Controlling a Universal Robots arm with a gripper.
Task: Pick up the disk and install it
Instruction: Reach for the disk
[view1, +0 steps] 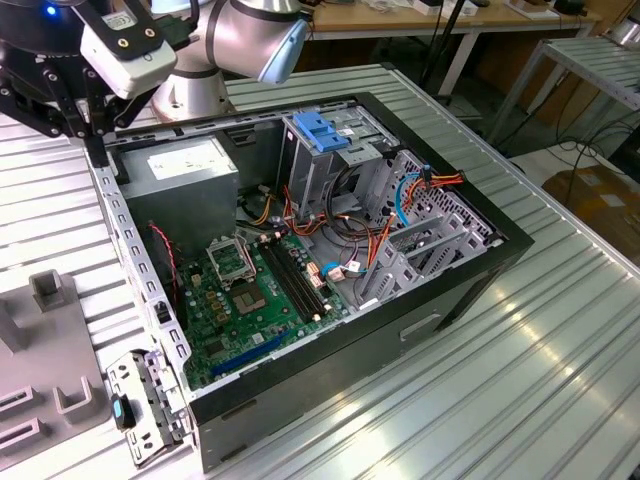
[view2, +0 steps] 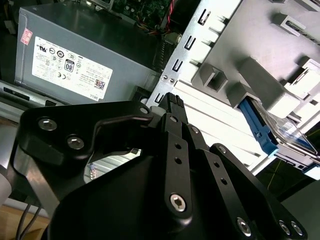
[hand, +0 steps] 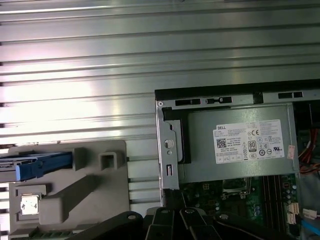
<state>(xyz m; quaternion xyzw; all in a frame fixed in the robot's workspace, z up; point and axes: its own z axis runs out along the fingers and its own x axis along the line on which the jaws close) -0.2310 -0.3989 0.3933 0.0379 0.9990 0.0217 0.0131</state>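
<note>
The disk (hand: 35, 166) lies on a grey holder block (hand: 75, 200) beside the open computer case; its blue side rail and part of its silver top show. In the second wrist view the disk (view2: 280, 136) rests at the holder's (view2: 260, 75) near edge, blue rail towards me. My gripper (view1: 95, 148) hangs above the case's back corner, near the power supply box (view1: 190, 172), apart from the disk and holding nothing. Its black body (view2: 172, 102) fills the foreground in both wrist views (hand: 175, 222).
The open case (view1: 470, 280) holds a motherboard (view1: 250, 290), cables and a metal drive cage with a blue latch (view1: 320, 128). The grey power supply with a white sticker (hand: 245, 144) sits at the corner under me. A ribbed metal table (view1: 520, 380) surrounds the case.
</note>
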